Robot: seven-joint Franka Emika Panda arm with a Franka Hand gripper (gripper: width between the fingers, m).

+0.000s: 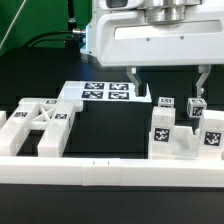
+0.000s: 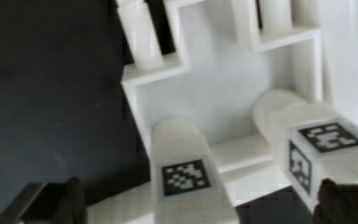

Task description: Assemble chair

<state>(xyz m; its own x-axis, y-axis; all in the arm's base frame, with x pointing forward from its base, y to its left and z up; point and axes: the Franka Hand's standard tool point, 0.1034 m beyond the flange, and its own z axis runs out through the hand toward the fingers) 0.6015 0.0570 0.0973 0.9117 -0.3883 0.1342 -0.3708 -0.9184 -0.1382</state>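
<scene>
Jaws wide and empty, the gripper [image 1: 168, 85] hangs just above the chair part [image 1: 186, 140] at the exterior view's lower right, its two tagged posts [image 1: 165, 106] ranged across the gap.

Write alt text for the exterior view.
An open gripper hangs over a black table, above a chair part with tagged posts at the exterior view's right. A frame-shaped chair part lies at its left, the marker board behind, a white rail in front.
</scene>
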